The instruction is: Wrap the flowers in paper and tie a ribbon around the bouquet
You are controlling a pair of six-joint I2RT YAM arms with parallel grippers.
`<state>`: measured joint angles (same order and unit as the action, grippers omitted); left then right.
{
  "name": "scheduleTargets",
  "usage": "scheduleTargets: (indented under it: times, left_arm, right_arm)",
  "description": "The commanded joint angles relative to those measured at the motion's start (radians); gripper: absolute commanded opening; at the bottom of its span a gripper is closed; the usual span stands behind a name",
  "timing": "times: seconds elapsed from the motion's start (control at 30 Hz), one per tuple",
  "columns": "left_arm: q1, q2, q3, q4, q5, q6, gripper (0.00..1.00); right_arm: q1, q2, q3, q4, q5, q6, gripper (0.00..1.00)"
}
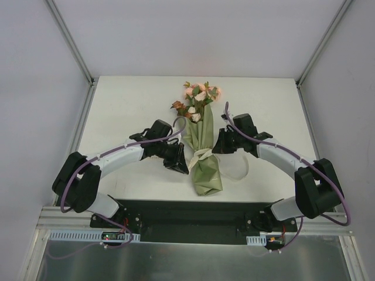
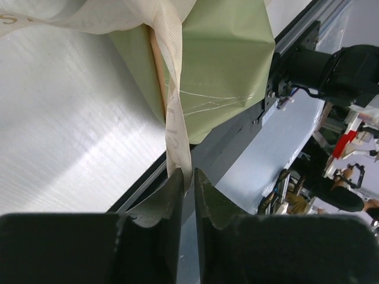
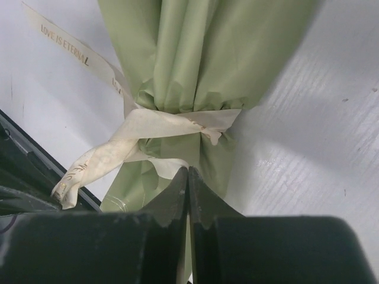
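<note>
The bouquet lies in the middle of the table, its flowers point(image 1: 198, 96) pointing away from me and the olive-green paper point(image 1: 205, 167) cone pointing toward the near edge. A cream ribbon point(image 3: 166, 124) is tied round the cone's waist point(image 1: 199, 155), and its printed tail trails off to the upper left in the right wrist view. My left gripper point(image 2: 190, 175) is slightly open around a ribbon point(image 2: 173, 112) strand that runs taut up past the paper point(image 2: 228, 65). My right gripper point(image 3: 188, 171) is shut at the knot, and a ribbon fold runs into its tips, over the paper point(image 3: 201, 53).
The white table point(image 1: 129, 105) ends at a black base rail point(image 1: 193, 216) close below the cone's foot. Both arms flank the bouquet, the left gripper point(image 1: 179, 163) and the right gripper point(image 1: 219, 145) close against it. Grey enclosure walls stand on both sides.
</note>
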<state>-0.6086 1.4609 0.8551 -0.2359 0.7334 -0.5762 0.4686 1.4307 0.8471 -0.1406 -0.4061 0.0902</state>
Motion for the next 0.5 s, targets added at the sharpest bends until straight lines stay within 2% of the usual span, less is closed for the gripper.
scheduleTargets:
  times: [0.0,0.07,0.1,0.17,0.3,0.37,0.4,0.47]
  left_arm:
    - [-0.013,-0.063,0.022,-0.084,-0.089,0.039,0.19]
    - [-0.008,-0.066,0.065,-0.139,-0.126,0.085,0.36]
    - [-0.005,-0.063,0.131,-0.163,-0.143,0.105,0.40]
    - [0.001,-0.031,0.203,-0.213,-0.195,0.148,0.46]
    - [0.010,0.068,0.413,-0.233,-0.210,0.182,0.49]
    - [0.009,0.154,0.484,-0.250,-0.201,0.220,0.45]
    - [0.010,0.177,0.545,-0.305,-0.216,0.226,0.35]
    - [0.010,0.200,0.571,-0.344,-0.253,0.231,0.21]
  right_arm:
    - [-0.004,-0.003,0.033,-0.043,-0.033,0.011,0.02]
    - [-0.004,-0.012,0.024,-0.054,-0.043,0.000,0.02]
    - [-0.004,-0.013,0.023,-0.054,-0.048,0.000,0.02]
    - [-0.004,-0.018,0.018,-0.053,-0.063,-0.004,0.02]
    - [-0.001,-0.024,0.015,-0.056,-0.077,-0.001,0.02]
    - [-0.001,-0.027,0.013,-0.057,-0.079,0.000,0.03]
    - [-0.001,-0.029,0.013,-0.057,-0.082,0.000,0.03]
    - [-0.001,-0.033,0.018,-0.063,-0.083,0.000,0.03]
